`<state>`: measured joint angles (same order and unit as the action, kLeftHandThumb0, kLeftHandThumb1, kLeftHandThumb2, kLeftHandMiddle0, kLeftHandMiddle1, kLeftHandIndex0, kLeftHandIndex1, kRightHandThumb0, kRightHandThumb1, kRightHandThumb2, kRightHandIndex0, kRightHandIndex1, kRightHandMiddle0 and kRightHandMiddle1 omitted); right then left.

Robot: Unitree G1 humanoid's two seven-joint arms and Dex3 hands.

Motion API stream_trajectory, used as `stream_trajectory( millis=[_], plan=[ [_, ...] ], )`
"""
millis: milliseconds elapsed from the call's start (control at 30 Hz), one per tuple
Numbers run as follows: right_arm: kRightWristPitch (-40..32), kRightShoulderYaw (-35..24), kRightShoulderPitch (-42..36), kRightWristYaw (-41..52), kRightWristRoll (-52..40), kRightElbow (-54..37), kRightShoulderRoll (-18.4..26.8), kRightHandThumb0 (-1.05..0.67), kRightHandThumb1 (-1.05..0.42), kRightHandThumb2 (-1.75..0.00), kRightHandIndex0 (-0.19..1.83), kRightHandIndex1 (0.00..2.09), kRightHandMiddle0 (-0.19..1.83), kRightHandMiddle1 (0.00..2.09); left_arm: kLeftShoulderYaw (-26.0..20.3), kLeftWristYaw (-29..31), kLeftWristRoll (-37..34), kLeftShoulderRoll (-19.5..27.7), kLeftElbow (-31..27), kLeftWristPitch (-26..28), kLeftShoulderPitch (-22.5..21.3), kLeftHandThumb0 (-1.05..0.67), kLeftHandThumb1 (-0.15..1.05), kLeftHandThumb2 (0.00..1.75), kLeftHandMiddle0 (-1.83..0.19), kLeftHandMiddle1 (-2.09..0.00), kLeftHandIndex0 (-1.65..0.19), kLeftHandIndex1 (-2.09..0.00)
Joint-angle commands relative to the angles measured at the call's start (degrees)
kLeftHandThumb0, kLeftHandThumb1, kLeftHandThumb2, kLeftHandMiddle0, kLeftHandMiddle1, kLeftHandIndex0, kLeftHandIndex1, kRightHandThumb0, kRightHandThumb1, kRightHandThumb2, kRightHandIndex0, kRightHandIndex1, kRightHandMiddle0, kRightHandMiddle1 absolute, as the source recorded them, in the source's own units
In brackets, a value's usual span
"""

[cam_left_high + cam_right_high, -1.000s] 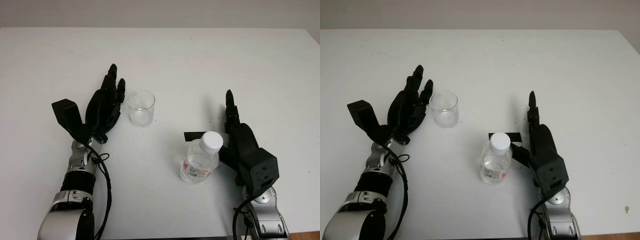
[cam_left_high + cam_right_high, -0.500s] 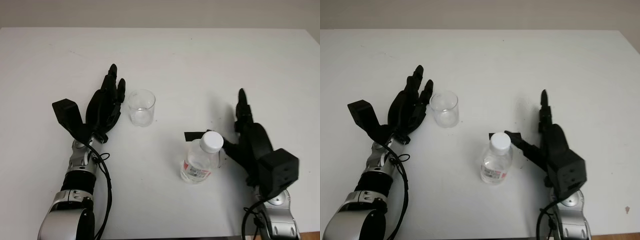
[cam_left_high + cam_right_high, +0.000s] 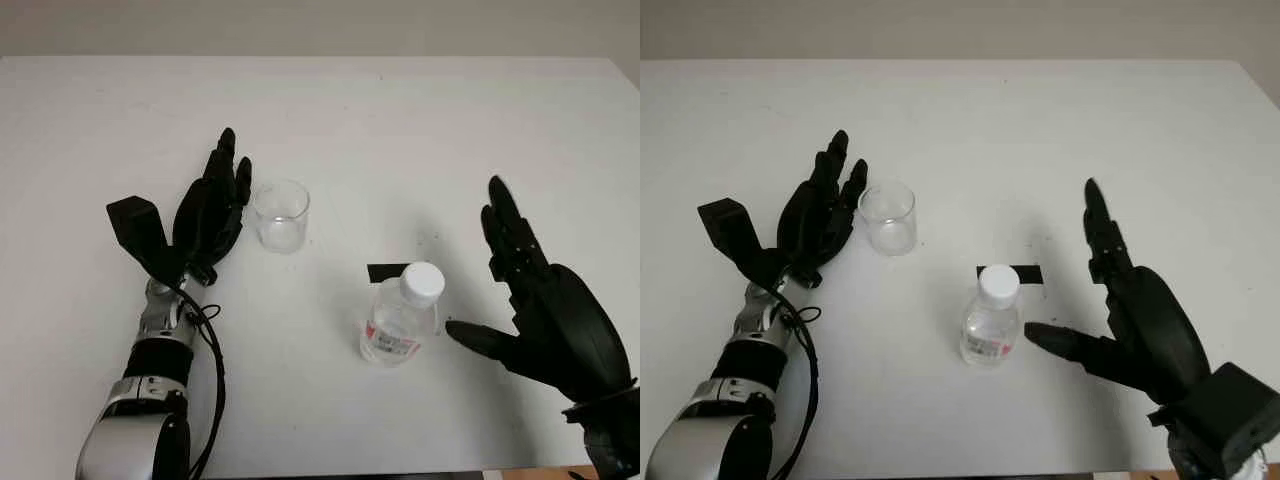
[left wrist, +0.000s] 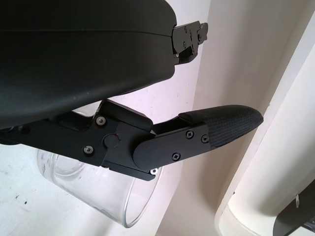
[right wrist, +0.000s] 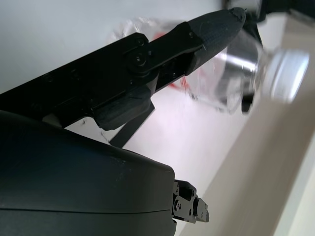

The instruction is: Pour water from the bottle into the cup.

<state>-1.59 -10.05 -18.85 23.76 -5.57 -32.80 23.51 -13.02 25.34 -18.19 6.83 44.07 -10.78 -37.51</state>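
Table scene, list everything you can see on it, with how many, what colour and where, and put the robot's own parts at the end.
table: one, white, under everything.
cup: one, clear, upright left of centre, just beside the left hand's fingertips.
bottle: one, clear with a white cap and a red and white label, upright near the front, right of centre.
tape mark: one, black, flat on the table just behind the bottle.
left hand: one, black, open, beside the cup on its left.
right hand: one, black, open, to the right of the bottle, thumb pointing toward its base, not gripping it.
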Motion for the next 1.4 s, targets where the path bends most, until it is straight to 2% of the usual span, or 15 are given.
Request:
stream_trajectory(
  millis=[0,233,333,467,600,733,867,1200,1300,1367],
  plan=[
    [-0.13,0.36,-0.89,2.2,-0.65,-1.89,2.03,-0.92,-0.92,-0.06,-0.19,0.0,-0.19,0.0,-0.07,0.1,0.25,0.24,0.31,-0.17,-0.35,-0.88,1.05,0.7,0.19,0.0,0.19,0.0],
    [-3.28,1.38,-1.08,4.23,-0.22,-4.66,3.66,-0.89,-0.89,-0.05,-0.19,0.0,-0.19,0.0,-0.01,-0.17,0.45,0.37,0.26,-0.12,-0.42,-0.89,1.05,0.7,0.19,0.0,0.19,0.0],
    [-3.28,2.59,-0.72,2.89,2.69,-4.38,3.11,-0.95,-0.92,-0.06,-0.19,0.0,-0.19,0.0,-0.11,0.13,0.31,0.35,0.54,-0.17,-0.52,-0.88,1.05,0.69,0.19,0.0,0.19,0.0],
    [-0.83,5.79,1.55,0.21,3.68,0.58,-0.48,-0.99,-0.92,-0.06,-0.19,0.0,-0.19,0.0,-0.07,-0.11,0.39,0.11,0.81,-0.44,-0.63,-0.88,1.05,0.7,0.19,0.0,0.19,0.0],
    [2.37,9.01,4.57,-3.49,5.72,6.63,-4.37,-0.94,-0.89,-0.04,-0.19,0.0,-0.19,0.0,-0.06,-0.1,0.42,0.07,0.95,-0.63,-0.67,-0.88,1.05,0.7,0.19,0.0,0.19,0.0],
    [5.14,12.23,7.63,-7.43,10.76,11.69,-6.5,-0.99,-0.91,-0.06,-0.19,0.0,-0.19,0.0,-0.16,-0.08,0.32,0.14,0.88,-0.64,-0.59,-0.89,1.05,0.69,0.19,0.0,0.19,0.0],
    [7.93,14.32,10.17,-7.93,11.05,16.0,-7.78,-0.99,-0.92,-0.06,-0.19,0.0,-0.19,0.0,-0.3,-0.22,0.17,0.02,0.91,-0.69,-0.6,-0.88,1.05,0.68,0.19,0.0,0.19,0.0],
    [7.56,18.52,13.55,-5.4,11.8,18.15,-7.74,-0.97,-0.9,-0.05,-0.19,0.0,-0.19,0.0,-0.33,-0.49,0.17,-0.42,1.54,-1.44,-0.84,-0.88,1.05,0.68,0.19,0.0,0.19,0.0],
    [8.28,18.86,13.93,-5.02,8.67,18.48,-9.7,-0.95,-0.87,-0.04,-0.19,0.0,-0.19,0.0,-0.32,-0.28,0.06,-0.49,1.64,-1.52,-0.81,-0.88,1.05,0.68,0.19,0.0,0.19,0.0],
    [8.06,18.78,14.03,-4.95,5.74,18.66,-11.26,-0.89,-0.83,-0.03,-0.12,0.04,-0.13,0.03,-0.28,-0.09,0.05,-0.53,1.77,-1.74,-0.79,-0.88,1.05,0.68,0.19,0.0,0.19,0.0]
  ],
)
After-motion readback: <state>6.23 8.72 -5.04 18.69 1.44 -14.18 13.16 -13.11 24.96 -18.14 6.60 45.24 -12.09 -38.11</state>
